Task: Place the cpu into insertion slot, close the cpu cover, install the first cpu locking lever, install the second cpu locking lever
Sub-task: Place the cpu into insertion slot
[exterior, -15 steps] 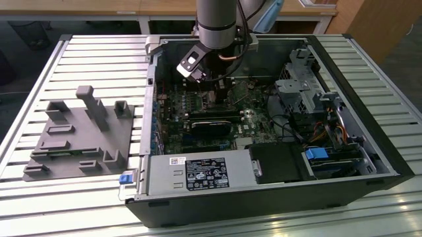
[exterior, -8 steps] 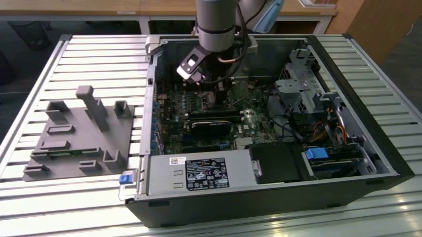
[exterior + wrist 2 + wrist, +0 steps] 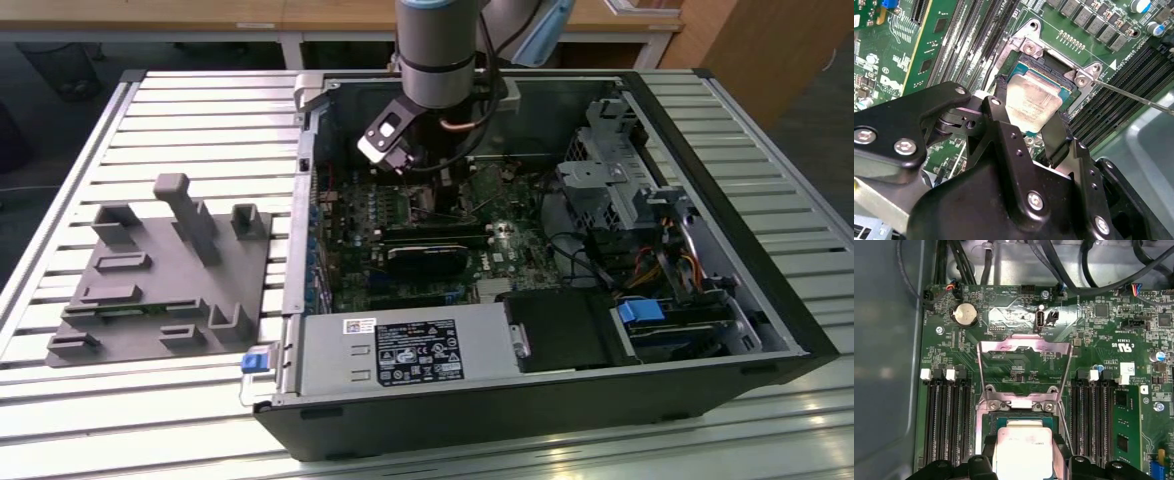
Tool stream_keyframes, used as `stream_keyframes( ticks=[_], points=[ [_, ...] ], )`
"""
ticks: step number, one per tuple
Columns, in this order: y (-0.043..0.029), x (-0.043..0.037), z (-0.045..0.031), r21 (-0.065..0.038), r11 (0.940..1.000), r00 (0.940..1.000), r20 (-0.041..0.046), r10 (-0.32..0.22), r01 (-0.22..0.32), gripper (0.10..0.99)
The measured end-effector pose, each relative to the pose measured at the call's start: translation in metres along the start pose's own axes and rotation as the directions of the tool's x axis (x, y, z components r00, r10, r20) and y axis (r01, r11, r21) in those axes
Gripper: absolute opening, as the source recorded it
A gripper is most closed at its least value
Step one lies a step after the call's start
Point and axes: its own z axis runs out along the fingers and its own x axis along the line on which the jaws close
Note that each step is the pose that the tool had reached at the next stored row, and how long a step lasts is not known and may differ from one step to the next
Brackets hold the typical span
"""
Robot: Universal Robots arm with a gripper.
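Cpu [image 3: 1036,107] is clenched between the gripper's [image 3: 1032,101] black fingers [image 3: 1054,140], directly over the insertion slot [image 3: 1056,75]; whether it touches the slot I cannot tell. Beyond that slot, the cpu cover [image 3: 1024,346] stands swung open.

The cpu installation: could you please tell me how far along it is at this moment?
Nothing looks finished yet. In hand: the gripper grips the cpu right over the insertion slot; whether it is seated I cannot tell. Left: the cpu cover is flipped open off the slot, and a locking lever juts out unlatched.
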Motion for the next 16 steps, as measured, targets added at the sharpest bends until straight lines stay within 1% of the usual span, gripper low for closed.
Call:
stream_keyframes(
  ticks=[8,13,16],
  points=[
    [-0.0004,0.0030,0.0042,0.000,1.0000,1.0000,0.0005,0.002,-0.002,0.529],
    [-0.0007,0.0031,0.0075,0.000,1.0000,1.0000,0.0007,0.002,-0.002,0.529],
    [-0.0008,0.0031,0.0077,0.000,1.0000,1.0000,0.0009,0.002,-0.002,0.529]
  ],
)
